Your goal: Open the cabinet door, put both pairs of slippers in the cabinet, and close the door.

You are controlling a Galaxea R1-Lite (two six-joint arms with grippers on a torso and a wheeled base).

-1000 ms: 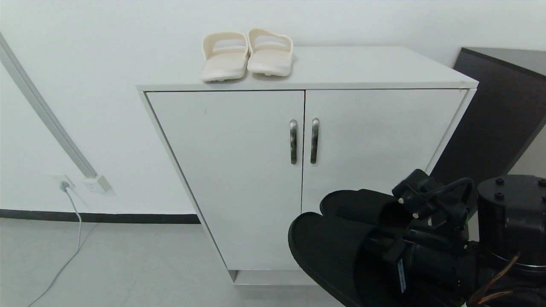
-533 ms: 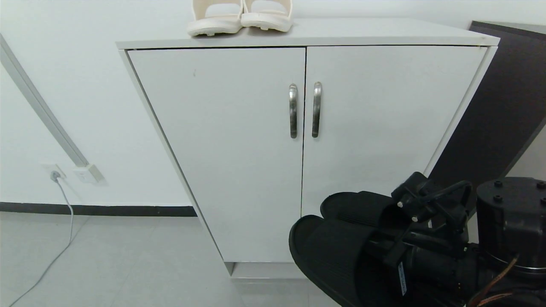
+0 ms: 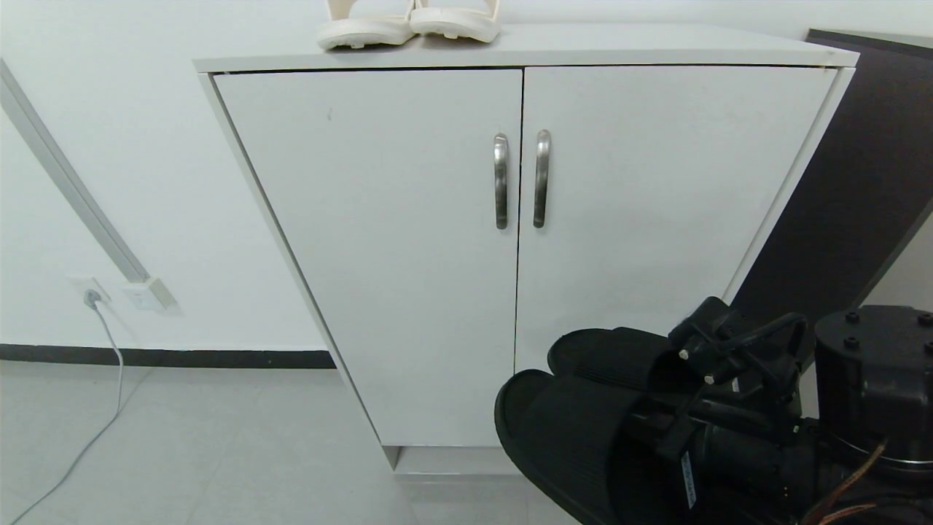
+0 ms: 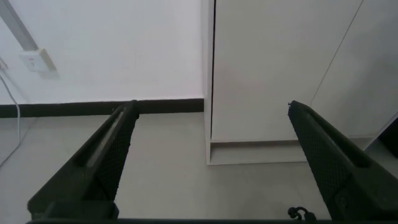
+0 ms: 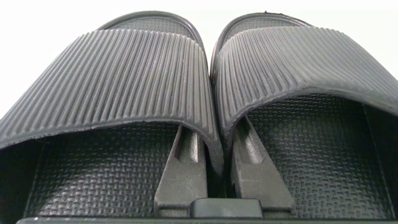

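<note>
Low before the right door (image 3: pixel 656 204) of the cabinet (image 3: pixel 619 47), clamps the black slippers (image 3: pixel 576 423) with the right gripper (image 5: pixel 214 149) closed on them, left gripper (image 4: pixel 210 107) spread open. Has yet to open the shut doors, stow this pair plus the cream slippers (image 3: pixel 408 25) on the top's front edge, and close up. Carries one small label (image 3: pixel 689 477), print unreadable.

Both cabinet doors (image 3: pixel 408 240) stand shut, with open room before their handles (image 3: pixel 501 181). The floor (image 3: pixel 189 445) on the left gives room. Black slippers (image 3: pixel 583 430) block the lower right door, and a dark panel (image 3: pixel 853 189) flanks the cabinet.
</note>
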